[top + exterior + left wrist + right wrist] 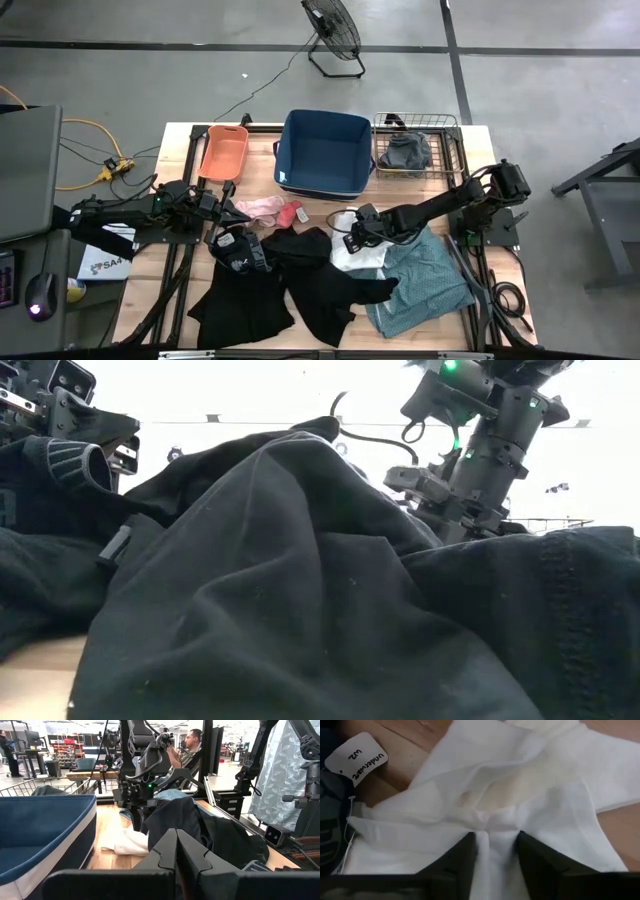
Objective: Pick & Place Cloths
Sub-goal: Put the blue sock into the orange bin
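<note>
Cloths lie spread over the near half of the table: black garments (320,285), which fill the low view (300,580), a teal-grey shirt (430,280), a white cloth (352,257), a pink piece (262,207) and a red piece (292,214). A grey cloth (405,152) lies in the wire basket. My right gripper (352,235) points down onto the white cloth (530,780) and is closing on it. My left gripper (232,192) is beside the pink piece, level, pointing toward the table's right; its fingers (176,845) are shut with nothing between them. My right gripper is closing on a gathered fold of the white cloth (497,832) between its two fingers (462,852), coming from above and pointing down. The cloth bunches into creases at the fingers. The rest of it lies spread on the table.
An orange bin (224,150), a navy bin (323,152) and a wire basket (450,125) stand in a row along the far edge. A paper tag (357,752) hangs from a dark cloth beside the white one. A person (192,742) sits beyond the table.
</note>
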Controlling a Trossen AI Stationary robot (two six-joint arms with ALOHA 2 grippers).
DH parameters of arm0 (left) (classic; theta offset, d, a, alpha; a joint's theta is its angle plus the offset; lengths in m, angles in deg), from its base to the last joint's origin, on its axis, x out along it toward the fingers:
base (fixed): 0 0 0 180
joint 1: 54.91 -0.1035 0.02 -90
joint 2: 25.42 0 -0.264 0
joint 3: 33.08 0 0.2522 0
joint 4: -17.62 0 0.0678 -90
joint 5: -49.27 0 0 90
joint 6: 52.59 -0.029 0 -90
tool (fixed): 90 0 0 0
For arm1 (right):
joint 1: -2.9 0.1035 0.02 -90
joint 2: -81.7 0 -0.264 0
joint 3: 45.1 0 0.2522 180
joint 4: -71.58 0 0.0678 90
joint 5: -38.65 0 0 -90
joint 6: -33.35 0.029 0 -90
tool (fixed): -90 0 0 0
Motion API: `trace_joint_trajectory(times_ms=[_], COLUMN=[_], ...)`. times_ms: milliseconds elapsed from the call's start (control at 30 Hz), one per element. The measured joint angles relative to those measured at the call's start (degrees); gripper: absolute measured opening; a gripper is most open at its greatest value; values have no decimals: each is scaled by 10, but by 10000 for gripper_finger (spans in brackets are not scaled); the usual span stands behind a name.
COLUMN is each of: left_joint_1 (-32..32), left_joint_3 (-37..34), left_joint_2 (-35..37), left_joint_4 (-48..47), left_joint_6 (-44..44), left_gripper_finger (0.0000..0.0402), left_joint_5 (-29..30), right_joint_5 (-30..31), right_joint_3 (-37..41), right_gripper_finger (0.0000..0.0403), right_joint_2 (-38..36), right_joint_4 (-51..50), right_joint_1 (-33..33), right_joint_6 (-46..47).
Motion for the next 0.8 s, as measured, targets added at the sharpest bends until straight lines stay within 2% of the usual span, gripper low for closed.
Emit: trace_joint_trajectory(times_ms=[267,500,800], left_joint_1=[0,0,0], left_joint_3=[0,0,0], left_joint_2=[0,0,0], left_joint_4=[0,0,0], left_joint_6=[0,0,0], left_gripper_finger=[1,1,1], left_joint_5=[0,0,0], right_joint_5=[1,10,98], right_joint_3=[0,2,2], right_gripper_finger=[14,5,4], right_joint_2=[0,-18,-137], right_joint_4=[0,0,2], right_joint_1=[0,3,41], right_joint_6=[-1,-1,-45])
